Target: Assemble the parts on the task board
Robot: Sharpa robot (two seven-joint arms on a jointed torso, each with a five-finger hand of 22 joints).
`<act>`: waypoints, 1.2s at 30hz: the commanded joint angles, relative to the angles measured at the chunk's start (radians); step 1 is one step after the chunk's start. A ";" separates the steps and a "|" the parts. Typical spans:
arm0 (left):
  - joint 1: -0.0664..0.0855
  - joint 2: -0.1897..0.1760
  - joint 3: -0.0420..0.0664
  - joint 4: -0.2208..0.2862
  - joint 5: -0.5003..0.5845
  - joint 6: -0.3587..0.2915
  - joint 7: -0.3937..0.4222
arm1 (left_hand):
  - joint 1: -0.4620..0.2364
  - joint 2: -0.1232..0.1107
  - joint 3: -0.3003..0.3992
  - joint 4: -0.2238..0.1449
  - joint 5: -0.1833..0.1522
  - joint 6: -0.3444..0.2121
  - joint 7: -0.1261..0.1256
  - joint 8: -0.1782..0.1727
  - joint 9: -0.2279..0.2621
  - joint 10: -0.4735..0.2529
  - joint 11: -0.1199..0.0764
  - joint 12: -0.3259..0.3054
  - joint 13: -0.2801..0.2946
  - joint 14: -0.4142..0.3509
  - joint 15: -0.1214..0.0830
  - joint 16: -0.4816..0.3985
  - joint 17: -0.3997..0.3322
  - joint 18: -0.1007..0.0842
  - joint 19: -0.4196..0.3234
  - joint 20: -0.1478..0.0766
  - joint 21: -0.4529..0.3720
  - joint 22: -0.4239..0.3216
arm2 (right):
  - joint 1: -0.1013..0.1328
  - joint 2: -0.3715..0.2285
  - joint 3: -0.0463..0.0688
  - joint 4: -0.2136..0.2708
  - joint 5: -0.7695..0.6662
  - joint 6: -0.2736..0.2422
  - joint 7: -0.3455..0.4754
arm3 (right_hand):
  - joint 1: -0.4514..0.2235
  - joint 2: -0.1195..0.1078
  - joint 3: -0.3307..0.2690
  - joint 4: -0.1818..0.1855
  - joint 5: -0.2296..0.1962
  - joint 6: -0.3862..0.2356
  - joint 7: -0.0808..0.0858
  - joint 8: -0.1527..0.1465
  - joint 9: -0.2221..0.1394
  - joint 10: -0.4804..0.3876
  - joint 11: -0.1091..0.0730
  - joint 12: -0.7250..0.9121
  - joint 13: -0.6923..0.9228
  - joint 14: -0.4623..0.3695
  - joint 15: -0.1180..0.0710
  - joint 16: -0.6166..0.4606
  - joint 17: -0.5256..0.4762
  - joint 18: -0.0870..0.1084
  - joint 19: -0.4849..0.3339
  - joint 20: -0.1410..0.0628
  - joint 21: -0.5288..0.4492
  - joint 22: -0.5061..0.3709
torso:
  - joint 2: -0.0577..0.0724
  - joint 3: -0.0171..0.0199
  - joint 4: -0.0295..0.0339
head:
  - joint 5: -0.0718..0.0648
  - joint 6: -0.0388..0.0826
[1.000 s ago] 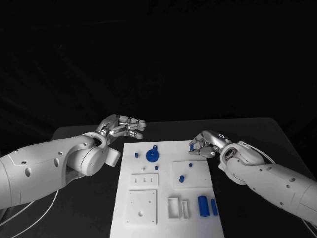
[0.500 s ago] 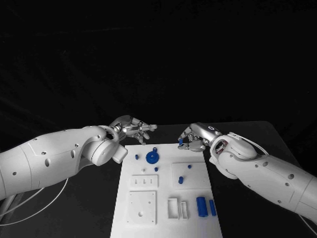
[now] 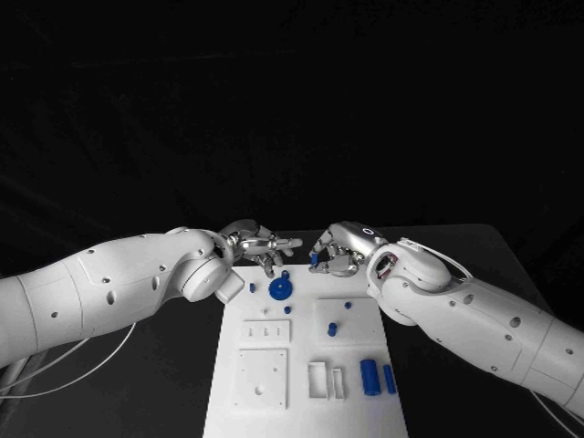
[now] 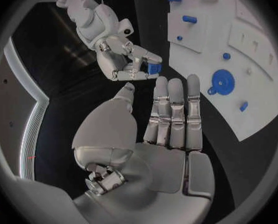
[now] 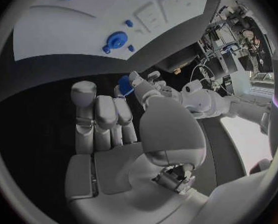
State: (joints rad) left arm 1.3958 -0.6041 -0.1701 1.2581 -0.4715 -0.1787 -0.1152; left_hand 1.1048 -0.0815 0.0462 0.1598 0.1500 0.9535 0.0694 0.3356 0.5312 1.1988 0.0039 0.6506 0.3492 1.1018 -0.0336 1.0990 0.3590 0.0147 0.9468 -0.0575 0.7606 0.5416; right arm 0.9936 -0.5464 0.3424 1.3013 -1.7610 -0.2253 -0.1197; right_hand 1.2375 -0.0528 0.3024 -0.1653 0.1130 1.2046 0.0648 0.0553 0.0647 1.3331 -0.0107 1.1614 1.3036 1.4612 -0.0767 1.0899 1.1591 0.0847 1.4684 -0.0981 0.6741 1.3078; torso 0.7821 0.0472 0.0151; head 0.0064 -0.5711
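Centrally on the black table lies the white task board, the landmark for all that follows. Beyond its far edge the two hands meet: the right hand pinches a small blue part between thumb and fingers, clear of the board, while the left hand hovers just beside it with fingers straight and apart, holding nothing, as the left wrist view confirms. On the board, a blue gear sits near the far end with a small blue peg just to its side; two blue cylinders lie at the near end beside a white slotted holder, and a short blue pin stands on a raised white square at mid-board. By these signs the assembly appears to be at an early or middle stage: some pieces seem seated, whereas the cylinders look loose and the pinched part is not yet placed. Which seat it belongs to cannot be told.
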 commanded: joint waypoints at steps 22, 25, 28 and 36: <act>0.002 0.034 -0.008 0.000 -0.078 0.036 -0.135 | 0.008 -0.012 0.000 0.017 -0.025 0.018 0.003 -0.062 -0.046 -0.011 0.004 0.000 -0.024 -0.012 0.003 0.005 -0.033 -0.002 0.011 0.008 -0.064 0.063 | 0.001 0.032 -0.001 0.027 -0.061 0.045 -0.040 | -0.011 -0.004 0.001 0.004 0.028 -0.007 -0.001 0.007 0.002 -0.001 -0.006 -0.002 0.002 -0.002 -0.007 0.003 0.002 -0.003 0.051 -0.007 0.003 0.022 | 0.003 0.0028 -0.0031 | -0.002 0.002; 0.002 0.036 -0.008 -0.001 -0.070 0.039 -0.137 | 0.009 -0.010 0.001 0.014 -0.023 0.019 0.002 -0.062 -0.046 -0.010 0.003 0.000 -0.024 -0.012 0.003 0.006 -0.033 -0.002 0.012 0.008 -0.065 0.066 | 0.001 0.033 -0.001 0.028 -0.064 0.048 -0.042 | -0.012 -0.004 0.001 0.004 0.030 -0.007 0.000 0.007 0.002 -0.002 -0.005 -0.003 0.002 -0.003 -0.007 0.002 0.001 -0.003 0.050 -0.007 0.002 0.021 | 0.002 0.0021 -0.0012 | -0.004 0.003; 0.003 0.038 -0.008 0.000 -0.062 0.047 -0.141 | 0.009 -0.004 -0.004 0.006 -0.023 0.021 0.002 -0.062 -0.046 -0.009 0.003 0.001 -0.023 -0.011 0.002 0.007 -0.033 -0.002 0.014 0.007 -0.070 0.072 | 0.001 0.035 -0.001 0.029 -0.066 0.050 -0.044 | -0.012 -0.004 0.001 0.004 0.031 -0.007 0.000 0.007 0.002 -0.002 -0.005 -0.003 0.002 -0.003 -0.007 0.002 0.001 -0.003 0.050 -0.007 0.002 0.021 | 0.002 0.0016 -0.0001 | -0.004 0.003; 0.003 0.041 -0.008 0.003 -0.044 0.081 -0.151 | 0.027 0.059 -0.037 -0.060 -0.012 0.038 -0.002 -0.066 -0.043 -0.006 -0.001 0.002 -0.022 -0.010 -0.001 0.012 -0.028 -0.004 0.019 0.004 -0.085 0.102 | 0.001 0.038 -0.001 0.028 -0.070 0.056 -0.048 | -0.014 -0.005 0.001 0.006 0.033 -0.007 -0.001 0.007 0.002 -0.002 -0.006 -0.002 0.002 -0.003 -0.007 0.001 0.001 -0.003 0.050 -0.007 0.001 0.020 | 0.003 0.0015 -0.0001 | -0.003 0.004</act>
State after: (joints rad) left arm 1.3961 -0.5667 -0.1787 1.2584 -0.5346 -0.1332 -0.2575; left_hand 1.1311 -0.0309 0.0083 0.1065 0.1344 0.9851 0.0674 0.2722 0.4865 1.1934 0.0093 0.6506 0.3266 1.0934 -0.0320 1.1074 0.3297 0.0150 0.9579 -0.0538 0.6783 0.6422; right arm 0.9949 -0.5099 0.3411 1.3281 -1.8145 -0.1872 -0.1619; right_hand 1.2334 -0.0570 0.3023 -0.1655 0.1398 1.2010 0.0679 0.0585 0.0650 1.3330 -0.0106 1.1614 1.3052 1.4611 -0.0765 1.0898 1.1602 0.0846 1.4684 -0.0981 0.6740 1.3075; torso 0.7852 0.0490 0.0148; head 0.0034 -0.5658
